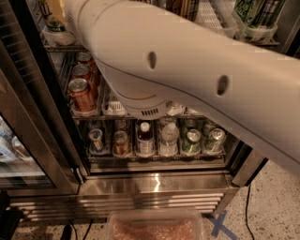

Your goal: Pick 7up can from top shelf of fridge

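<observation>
My white arm fills the upper and right part of the camera view, stretched across the open fridge. The gripper is out of view, beyond the frame's upper left. The 7up can is not visible; no white can with a green "7" shows. The highest rack in view shows only at its ends. A clear tray with green-labelled cans stands at its right end, and a bottle at its left. The arm hides the rest of that rack.
Red-brown cans fill a lane on the rack below. The bottom rack holds small bottles and cans. The dark door frame and glass door stand at the left. A clear bin and blue tape cross lie on the floor.
</observation>
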`<state>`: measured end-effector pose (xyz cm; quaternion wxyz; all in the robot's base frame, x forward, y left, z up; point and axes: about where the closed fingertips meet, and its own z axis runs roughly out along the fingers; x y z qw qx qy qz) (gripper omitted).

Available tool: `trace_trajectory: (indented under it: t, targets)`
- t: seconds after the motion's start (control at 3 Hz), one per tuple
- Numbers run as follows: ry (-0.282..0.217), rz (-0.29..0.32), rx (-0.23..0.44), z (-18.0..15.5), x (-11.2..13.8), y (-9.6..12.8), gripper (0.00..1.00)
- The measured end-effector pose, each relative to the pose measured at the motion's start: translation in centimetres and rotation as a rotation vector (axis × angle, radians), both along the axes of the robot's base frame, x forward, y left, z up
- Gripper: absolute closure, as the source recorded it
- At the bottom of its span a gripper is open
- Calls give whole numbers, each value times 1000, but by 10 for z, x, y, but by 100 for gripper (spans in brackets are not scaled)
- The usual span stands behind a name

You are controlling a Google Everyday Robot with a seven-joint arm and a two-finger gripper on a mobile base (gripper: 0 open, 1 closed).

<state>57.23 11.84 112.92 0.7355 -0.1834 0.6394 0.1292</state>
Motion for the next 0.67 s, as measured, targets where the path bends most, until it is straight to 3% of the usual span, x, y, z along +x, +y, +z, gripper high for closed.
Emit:
trace_trajectory:
  t: [0.67]
  targets:
    - [217, 62, -56, -81, -12, -82, 100]
